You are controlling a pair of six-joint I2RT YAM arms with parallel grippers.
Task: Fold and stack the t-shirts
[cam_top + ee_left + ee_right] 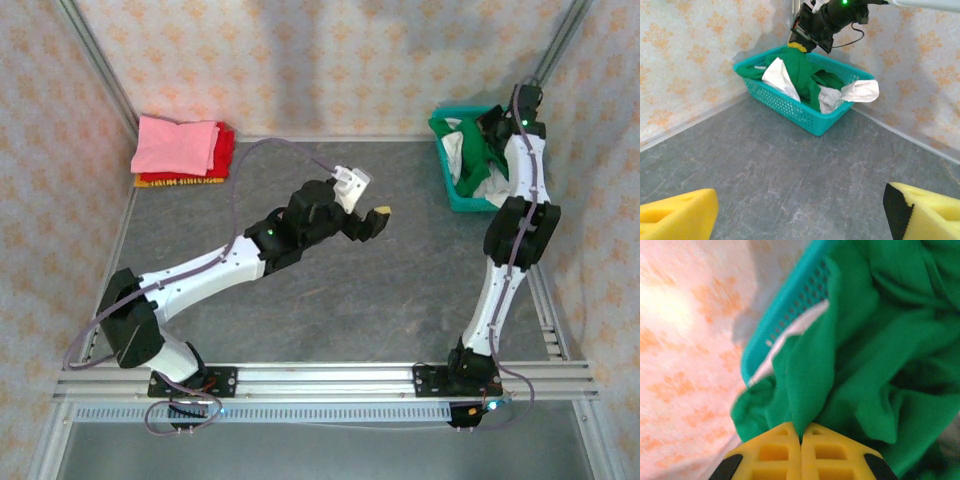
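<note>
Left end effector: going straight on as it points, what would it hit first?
Probably the teal basket, its near wall under the green t-shirt; nothing stands before it, though depth is unclear.

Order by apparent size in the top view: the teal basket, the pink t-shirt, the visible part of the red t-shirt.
1. teal basket, partly hidden, so only narrowly first
2. pink t-shirt
3. red t-shirt, a narrow edge
</note>
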